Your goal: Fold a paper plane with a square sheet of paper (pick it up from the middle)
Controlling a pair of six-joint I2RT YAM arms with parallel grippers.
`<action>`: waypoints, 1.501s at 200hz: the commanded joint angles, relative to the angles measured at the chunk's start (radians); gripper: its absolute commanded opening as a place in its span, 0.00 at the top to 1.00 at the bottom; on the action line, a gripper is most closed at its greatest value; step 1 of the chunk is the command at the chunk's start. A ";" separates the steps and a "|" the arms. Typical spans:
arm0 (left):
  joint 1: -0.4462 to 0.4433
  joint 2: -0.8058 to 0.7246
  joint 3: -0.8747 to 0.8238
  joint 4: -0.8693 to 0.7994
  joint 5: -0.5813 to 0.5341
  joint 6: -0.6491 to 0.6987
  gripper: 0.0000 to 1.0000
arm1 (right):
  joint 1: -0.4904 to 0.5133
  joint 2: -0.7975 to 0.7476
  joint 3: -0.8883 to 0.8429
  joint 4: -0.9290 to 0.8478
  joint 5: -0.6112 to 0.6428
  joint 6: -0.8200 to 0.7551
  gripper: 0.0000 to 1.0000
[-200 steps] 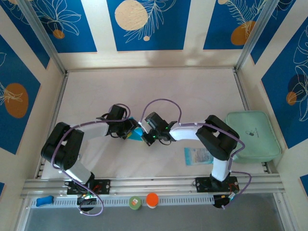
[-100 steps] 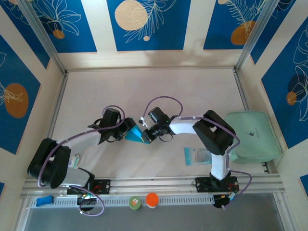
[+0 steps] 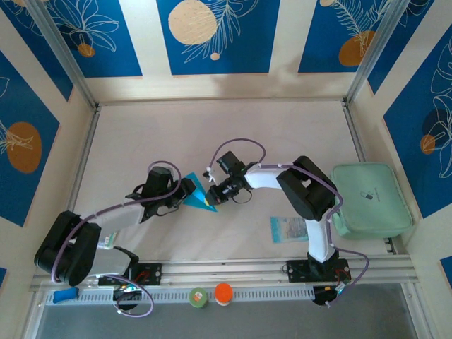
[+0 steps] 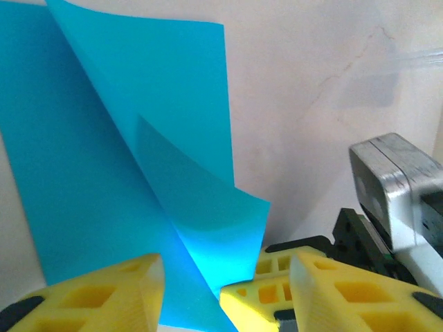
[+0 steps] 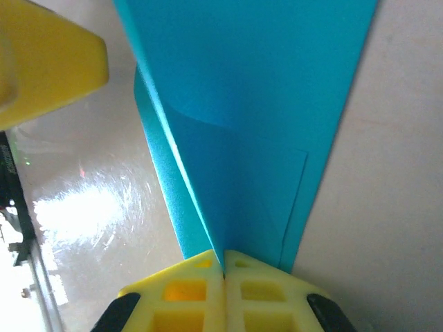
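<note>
The square sheet of paper is cyan, folded along a centre crease, and stands up from the table between the two grippers. In the right wrist view the paper rises from my right gripper, which is shut on the fold's lower edge. My right gripper reaches it from the right. My left gripper comes from the left. In the left wrist view my left gripper is open, its yellow fingers spread either side of a curling paper flap and of the right gripper's tips.
A mint-green bin lies at the right edge and a pale printed packet lies near the right arm's base. An orange cap and a green one sit on the near rail.
Both grippers and the paper have stayed almost in place. The left arm has stretched out lower and further left. The left jaws narrowed a little.
</note>
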 commanded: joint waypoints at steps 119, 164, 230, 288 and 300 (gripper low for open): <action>-0.020 0.199 0.025 0.292 0.150 0.025 0.70 | -0.057 0.012 0.001 -0.076 -0.091 0.139 1.00; -0.026 0.239 0.037 0.316 0.156 0.012 0.70 | -0.070 -0.006 -0.055 0.004 -0.087 0.102 1.00; -0.038 0.264 0.088 0.258 0.163 0.010 0.73 | -0.076 0.003 -0.063 0.013 -0.082 0.104 0.91; -0.046 0.295 0.105 0.271 0.179 0.012 0.73 | -0.079 0.003 -0.068 0.011 -0.068 0.128 0.84; -0.046 0.297 0.109 0.274 0.180 0.010 0.73 | -0.079 0.003 -0.065 0.006 -0.059 0.132 0.84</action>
